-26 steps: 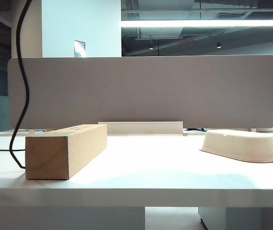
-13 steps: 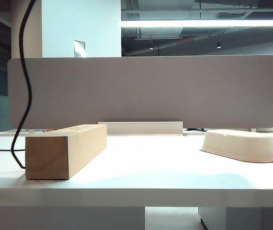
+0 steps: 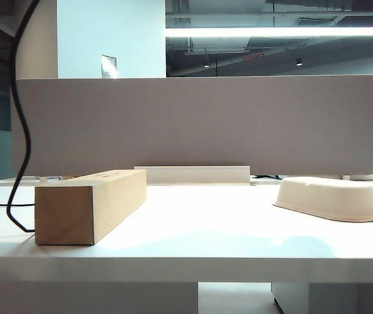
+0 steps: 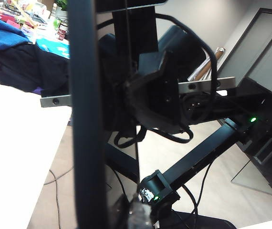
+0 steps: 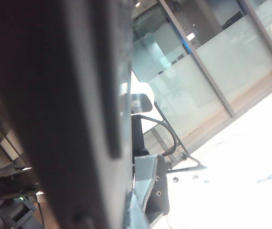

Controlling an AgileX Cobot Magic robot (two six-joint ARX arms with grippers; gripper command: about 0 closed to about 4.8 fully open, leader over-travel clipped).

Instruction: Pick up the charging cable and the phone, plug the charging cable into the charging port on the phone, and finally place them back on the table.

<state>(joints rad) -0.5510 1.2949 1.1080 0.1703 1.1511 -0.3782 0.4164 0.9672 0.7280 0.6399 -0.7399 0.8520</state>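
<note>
Two claws are kept out of the exterior view, the right claw [image 4: 151, 98] clamped on the upright phone [image 4: 86, 119], the left claw's opening untellable near the plug [image 4: 140, 215], so the cable [image 3: 17, 131] hanging to the table [image 3: 206, 229] could be dragged loose if released half-seated.

L gripper [image 5: 150, 188]: low centre, R wrist view; jaw state unclear.
R gripper [image 4: 148, 98]: mid-frame, L wrist view; closed.
R arm [image 4: 207, 148]: slants across lower right.
</note>
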